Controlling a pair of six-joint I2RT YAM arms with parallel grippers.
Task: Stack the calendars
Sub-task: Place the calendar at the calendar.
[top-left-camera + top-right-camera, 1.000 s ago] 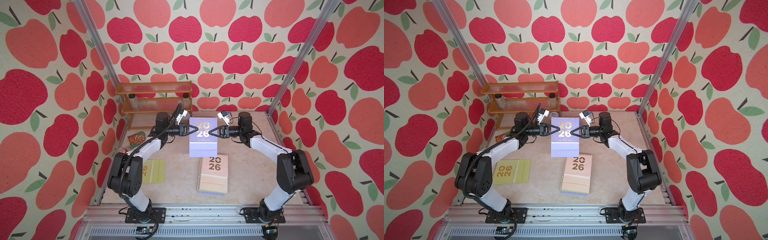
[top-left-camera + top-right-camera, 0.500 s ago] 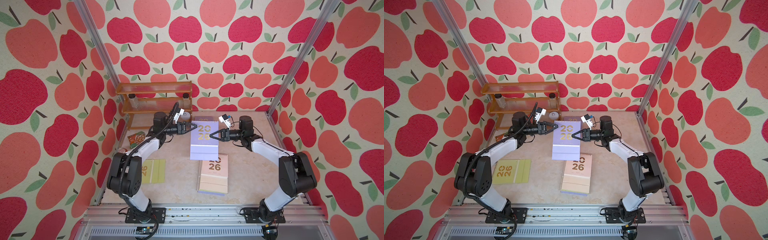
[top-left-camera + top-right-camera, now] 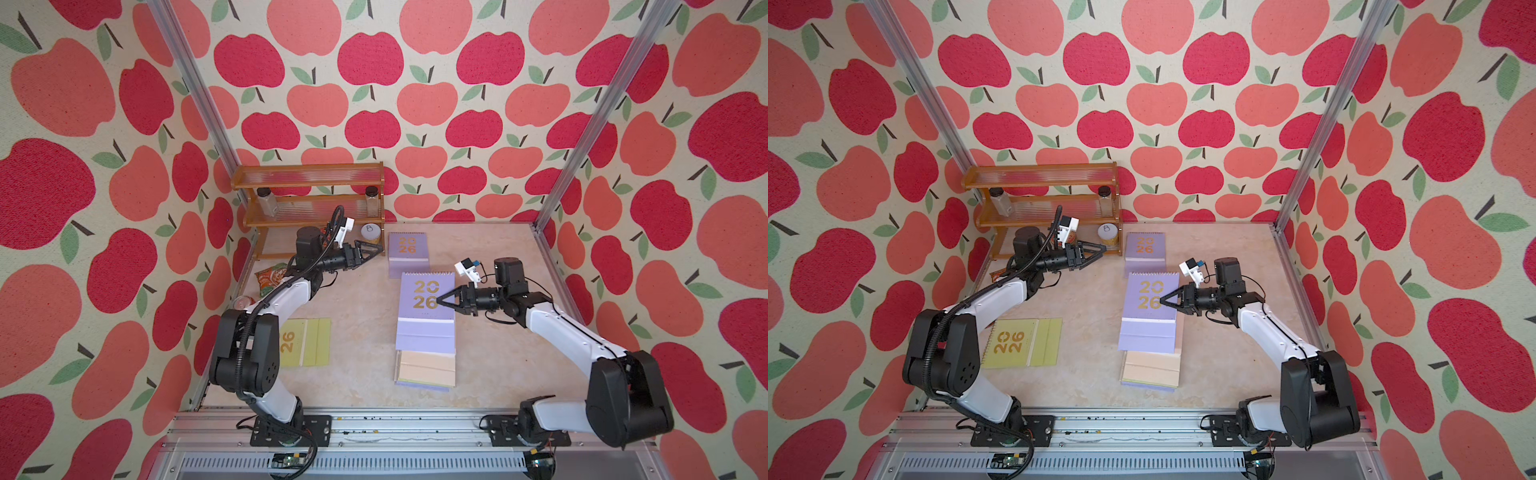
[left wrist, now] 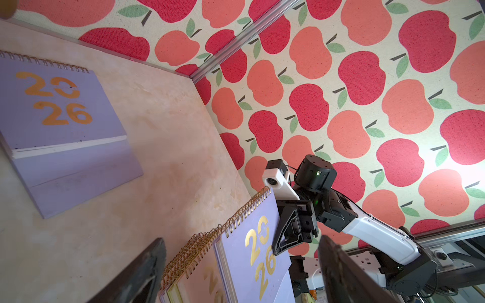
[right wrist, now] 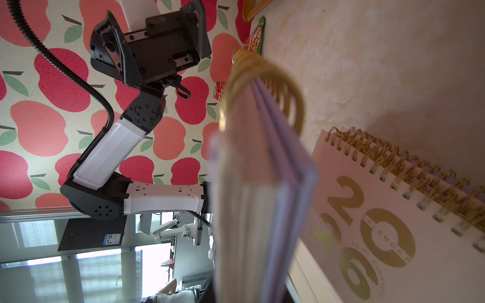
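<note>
Right gripper (image 3: 439, 298) pinches the lilac calendar (image 3: 424, 328) at frame centre, above the stack (image 3: 426, 370); left gripper (image 3: 376, 248) gapes empty, upper left. Next, likely: lower it squarely onto that stack.

right end effector (image 4: 275, 248): clamps lilac calendar (image 4: 252, 262) | other lilac calendar (image 4: 57, 118): flat on table (image 4: 170, 157)

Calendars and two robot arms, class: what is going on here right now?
The right claw is shut on a lilac calendar, holding it over the stack near the front. The left claw is open and empty, near a second lilac calendar lying at the back. A yellow-green calendar lies flat on the left, not yet stacked.
</note>
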